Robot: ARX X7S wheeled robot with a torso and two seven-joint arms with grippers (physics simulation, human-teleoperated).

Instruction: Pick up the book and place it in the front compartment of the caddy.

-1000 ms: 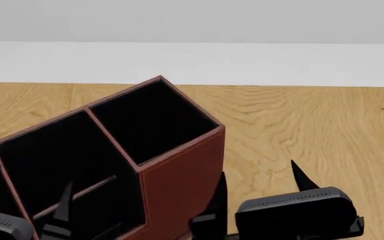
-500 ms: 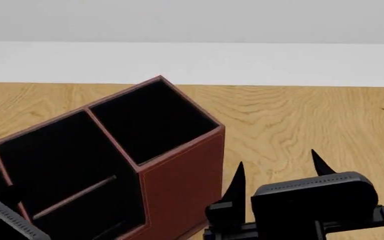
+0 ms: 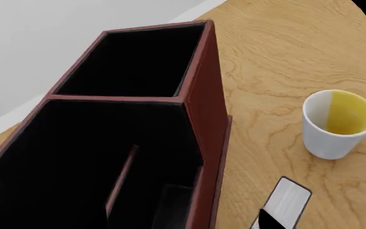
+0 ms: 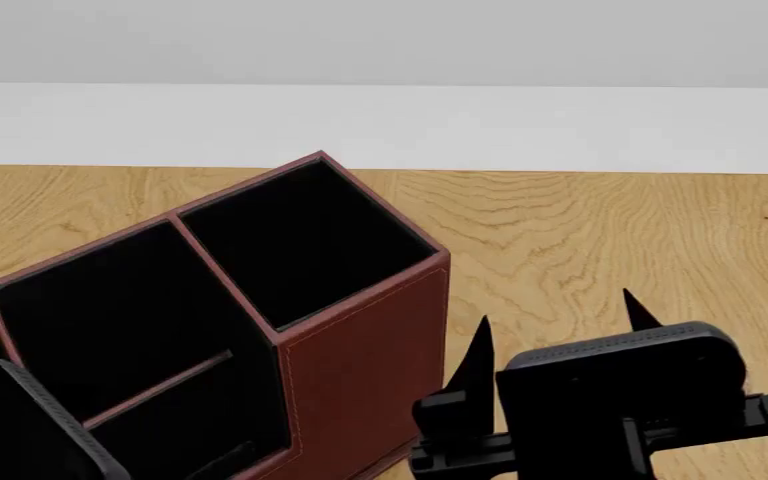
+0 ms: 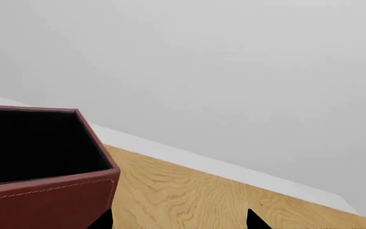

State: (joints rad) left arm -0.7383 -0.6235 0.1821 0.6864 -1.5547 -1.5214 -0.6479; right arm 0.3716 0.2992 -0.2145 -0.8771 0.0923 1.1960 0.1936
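Right gripper (image 4: 554,330) stands open, empty, beside the caddy (image 4: 357,350); left gripper's state indeterminate. Book (image 3: 285,202) needs a firm grasp.

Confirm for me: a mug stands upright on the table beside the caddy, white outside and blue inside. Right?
Not quite: the mug is yellow inside, not blue, as the left wrist view shows. The rest holds: it stands upright on the table beside the caddy, white outside.
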